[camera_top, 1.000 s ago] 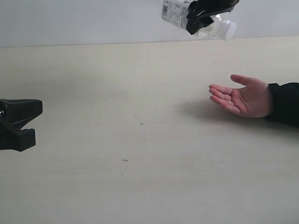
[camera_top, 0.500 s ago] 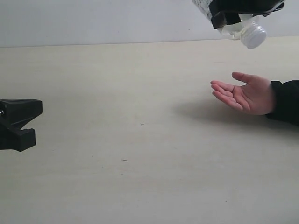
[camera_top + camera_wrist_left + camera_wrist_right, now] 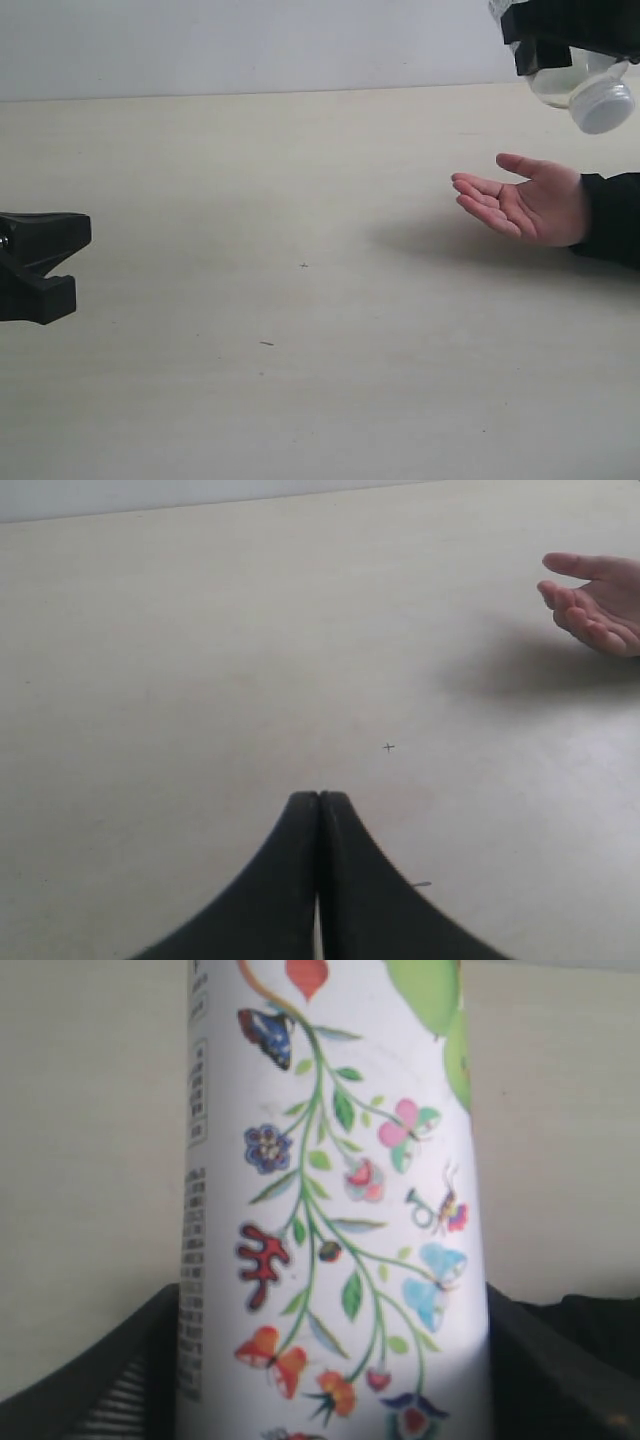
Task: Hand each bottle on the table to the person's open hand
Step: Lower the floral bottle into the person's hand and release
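Observation:
My right gripper (image 3: 560,45) is at the top right of the exterior view, shut on the short bottle with the white floral label (image 3: 330,1210). The bottle's clear neck and white cap (image 3: 603,105) point down, hanging above and a little right of the person's open hand (image 3: 525,205), which is held palm up above the beige table (image 3: 300,300). In the right wrist view the label fills the frame between the dark fingers (image 3: 120,1380). At the left edge my left gripper (image 3: 60,265) is shut with nothing in it, well above the table. No other bottles are in view.
The person's dark sleeve (image 3: 610,220) enters from the right edge. A pale wall (image 3: 250,45) runs behind the table's far edge. A small dark cross mark (image 3: 303,265) and a speck (image 3: 266,343) lie on the tabletop.
My right gripper has carried the floral bottle to the right and slightly up, from left of the hand to above its wrist side. The hand lifted slightly early on. The left gripper stayed still.

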`<state>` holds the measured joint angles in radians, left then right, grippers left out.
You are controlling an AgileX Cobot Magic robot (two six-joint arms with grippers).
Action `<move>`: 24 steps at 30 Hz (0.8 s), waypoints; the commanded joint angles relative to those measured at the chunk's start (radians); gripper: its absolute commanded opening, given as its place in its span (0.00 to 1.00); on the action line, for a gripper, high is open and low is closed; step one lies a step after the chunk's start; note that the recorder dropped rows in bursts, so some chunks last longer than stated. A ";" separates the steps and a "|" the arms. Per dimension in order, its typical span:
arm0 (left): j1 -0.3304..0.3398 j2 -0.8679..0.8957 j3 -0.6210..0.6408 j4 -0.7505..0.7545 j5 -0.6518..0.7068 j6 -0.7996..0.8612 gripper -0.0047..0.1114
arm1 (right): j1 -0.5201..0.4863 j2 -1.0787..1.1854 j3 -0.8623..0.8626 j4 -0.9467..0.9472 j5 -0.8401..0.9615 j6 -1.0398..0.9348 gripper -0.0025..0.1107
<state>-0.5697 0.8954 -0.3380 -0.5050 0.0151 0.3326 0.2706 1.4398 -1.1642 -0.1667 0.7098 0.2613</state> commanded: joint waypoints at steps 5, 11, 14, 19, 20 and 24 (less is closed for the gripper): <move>0.002 -0.004 0.003 -0.004 -0.009 0.003 0.04 | -0.003 -0.009 0.079 -0.048 -0.031 0.163 0.02; 0.002 -0.004 0.003 -0.004 -0.009 0.003 0.04 | -0.003 0.026 0.137 -0.168 -0.042 0.290 0.02; 0.002 -0.004 0.003 -0.004 -0.009 0.003 0.04 | -0.003 0.062 0.152 -0.184 -0.061 0.290 0.02; 0.002 -0.004 0.003 -0.004 -0.009 0.003 0.04 | -0.003 0.132 0.152 -0.184 -0.080 0.282 0.02; 0.002 -0.004 0.003 -0.004 -0.009 0.003 0.04 | -0.003 0.146 0.152 -0.184 -0.081 0.282 0.02; 0.002 -0.004 0.003 -0.004 -0.009 0.003 0.04 | -0.003 0.200 0.152 -0.190 -0.083 0.266 0.02</move>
<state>-0.5697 0.8954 -0.3380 -0.5050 0.0151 0.3326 0.2706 1.6149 -1.0140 -0.3414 0.6434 0.5422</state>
